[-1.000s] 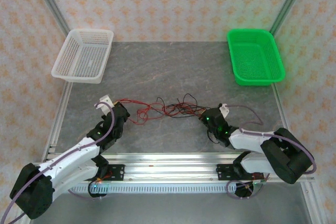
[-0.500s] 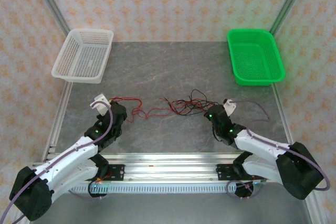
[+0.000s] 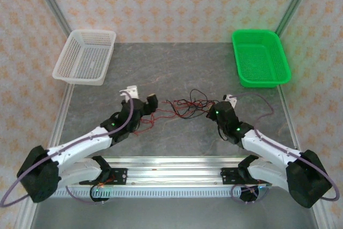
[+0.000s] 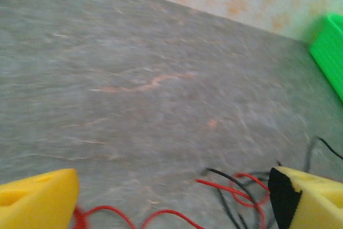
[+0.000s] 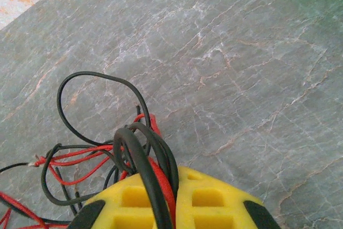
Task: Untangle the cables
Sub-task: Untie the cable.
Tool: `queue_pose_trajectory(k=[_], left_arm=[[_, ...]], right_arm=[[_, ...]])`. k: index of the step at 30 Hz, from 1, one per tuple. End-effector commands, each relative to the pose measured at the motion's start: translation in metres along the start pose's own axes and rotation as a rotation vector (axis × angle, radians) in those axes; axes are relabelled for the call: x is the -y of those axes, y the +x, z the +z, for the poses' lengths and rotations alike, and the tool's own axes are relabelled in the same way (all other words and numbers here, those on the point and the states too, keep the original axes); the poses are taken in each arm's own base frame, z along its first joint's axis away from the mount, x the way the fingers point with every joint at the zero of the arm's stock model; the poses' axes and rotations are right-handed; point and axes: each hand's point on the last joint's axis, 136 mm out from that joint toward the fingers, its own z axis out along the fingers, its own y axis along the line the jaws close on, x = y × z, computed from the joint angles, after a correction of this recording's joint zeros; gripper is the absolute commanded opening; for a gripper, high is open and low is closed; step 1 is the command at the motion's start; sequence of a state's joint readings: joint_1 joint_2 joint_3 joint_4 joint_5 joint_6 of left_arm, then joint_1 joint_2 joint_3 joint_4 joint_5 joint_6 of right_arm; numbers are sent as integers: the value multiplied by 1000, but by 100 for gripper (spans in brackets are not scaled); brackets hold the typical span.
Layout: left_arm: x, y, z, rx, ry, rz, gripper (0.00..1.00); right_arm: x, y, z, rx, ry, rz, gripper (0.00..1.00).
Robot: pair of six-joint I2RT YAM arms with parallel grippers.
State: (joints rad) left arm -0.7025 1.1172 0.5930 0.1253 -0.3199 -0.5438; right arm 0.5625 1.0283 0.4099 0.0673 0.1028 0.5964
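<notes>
The cables (image 3: 185, 105) are thin red and black wires in a loose tangle mid-table, between my two grippers. My right gripper (image 3: 213, 113) sits at the tangle's right end. In the right wrist view it (image 5: 174, 186) is shut on several black and red strands, and the cables (image 5: 86, 132) loop out ahead of the yellow fingers. My left gripper (image 3: 144, 108) is at the tangle's left end. In the left wrist view its yellow fingers (image 4: 37, 199) stand wide apart, so the gripper (image 4: 171, 207) is open, with red and black cables (image 4: 241, 186) lying on the table between and under them.
A white basket (image 3: 86, 57) stands at the back left. A green basket (image 3: 261, 57) stands at the back right, its corner (image 4: 328, 52) at the right edge of the left wrist view. The table (image 3: 177, 68) is grey stone-patterned with metal rails along its sides.
My left gripper has swung right toward the tangle and opened, letting go of the red strand, which now lies slack. The right gripper has crept slightly back, still holding its strands.
</notes>
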Motion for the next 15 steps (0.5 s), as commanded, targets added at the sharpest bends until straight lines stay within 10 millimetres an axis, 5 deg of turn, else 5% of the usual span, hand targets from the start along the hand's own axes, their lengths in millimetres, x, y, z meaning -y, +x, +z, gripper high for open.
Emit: queue_pose_trajectory(k=[1,6,15], left_arm=[[41,-1,7,-44,96,59,96],[67,28,33,-177,127,89,97],[77,88,98,-354,32,171,98]], right_arm=[[-12,-7,-4,-15,-44,15,0],[-14,-4,-2,-50,-65,69,0],[-20,4,0,-84,-113,157,0]])
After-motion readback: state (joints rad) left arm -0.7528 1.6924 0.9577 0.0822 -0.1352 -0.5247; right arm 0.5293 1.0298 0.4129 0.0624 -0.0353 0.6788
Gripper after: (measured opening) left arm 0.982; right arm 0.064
